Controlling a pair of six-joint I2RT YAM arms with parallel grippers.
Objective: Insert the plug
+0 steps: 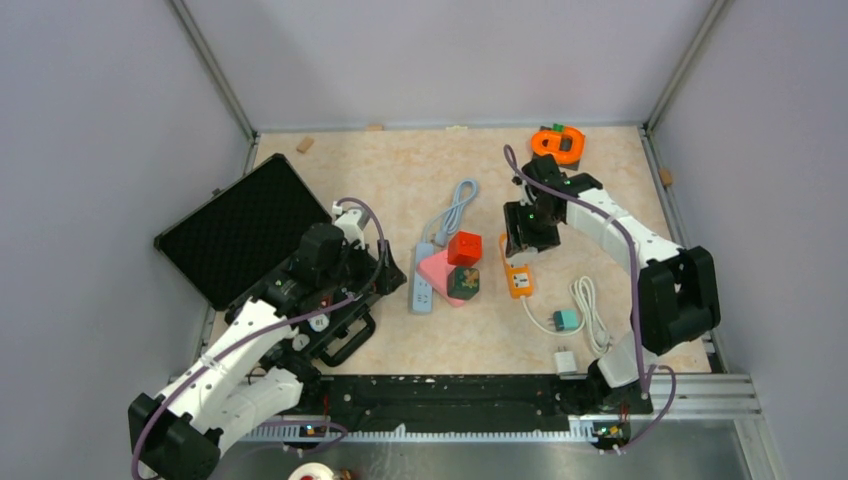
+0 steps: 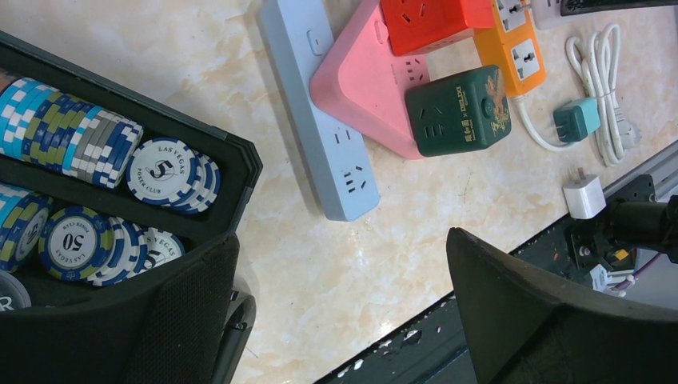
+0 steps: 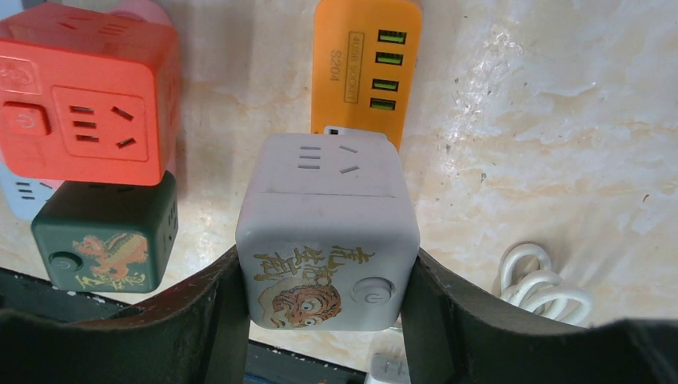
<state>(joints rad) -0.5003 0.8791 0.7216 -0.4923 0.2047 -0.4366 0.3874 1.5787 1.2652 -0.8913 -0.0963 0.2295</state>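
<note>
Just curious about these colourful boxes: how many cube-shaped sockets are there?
3: red cube and green cube side by side mid-table; white cube held in the right gripper. More may be hidden.

Overhead — wrist close-ups (green cube (image 3: 104, 238) shared)

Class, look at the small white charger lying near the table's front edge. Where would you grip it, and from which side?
Grip the white charger across the sides of its plain, boxy body, coming down from above. It seems to lie flat with its prongs sticking out of one end, so a pinch on the body probably leaves them free to insert.
</note>
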